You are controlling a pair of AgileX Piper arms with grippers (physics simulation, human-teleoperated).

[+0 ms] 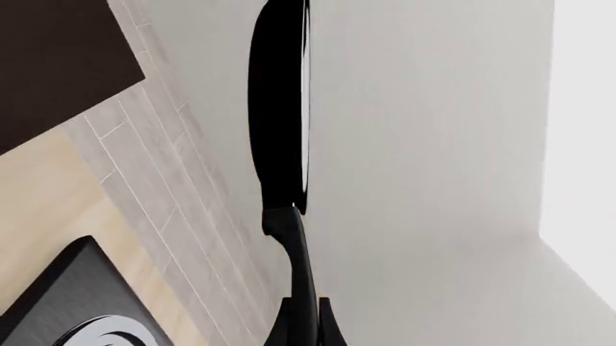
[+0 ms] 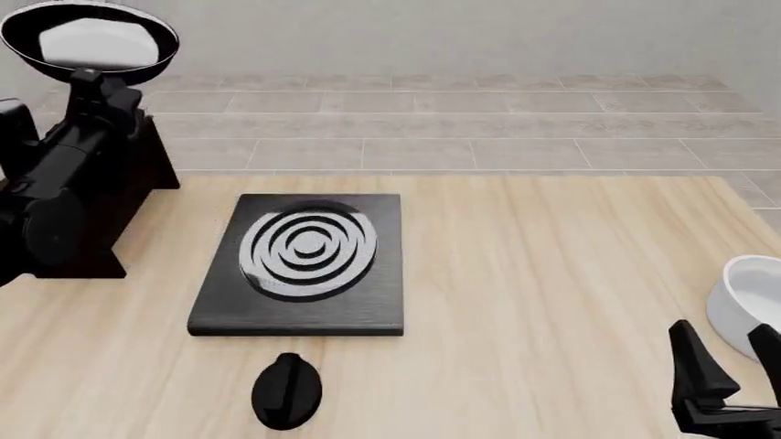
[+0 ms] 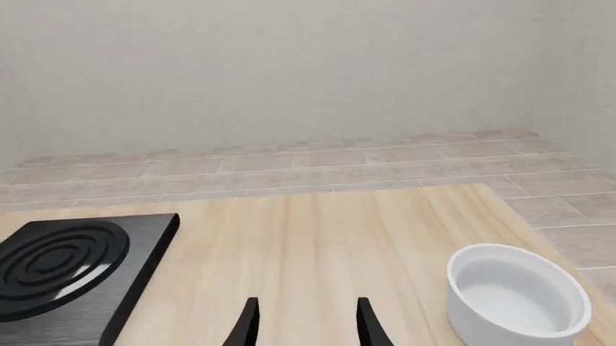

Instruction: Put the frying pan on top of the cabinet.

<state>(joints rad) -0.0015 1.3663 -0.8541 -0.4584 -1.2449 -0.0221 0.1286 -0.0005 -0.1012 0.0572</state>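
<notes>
The frying pan [image 2: 88, 41] is up in the air at the far left, its grey-white inside showing. My left gripper [image 2: 90, 84] is shut on its thin black handle, right below the pan. In the left wrist view the pan [image 1: 279, 108] shows edge-on against the wall, and my left gripper [image 1: 304, 328] clamps the handle [image 1: 297, 252]. The dark cabinet [image 2: 156, 169] stands on the table at the left, mostly hidden behind my left arm; its top [image 1: 58, 65] also shows in the left wrist view. My right gripper [image 2: 730, 370] is open and empty near the front right corner; it also shows in the right wrist view [image 3: 306, 328].
A black square stove plate [image 2: 305, 261] with grey rings lies mid-table; it also shows in the wrist views [image 1: 68, 303] [image 3: 68, 267]. A small black oval thing [image 2: 287, 391] lies in front of it. A white bowl [image 2: 751, 306] [image 3: 515, 299] stands at the right edge.
</notes>
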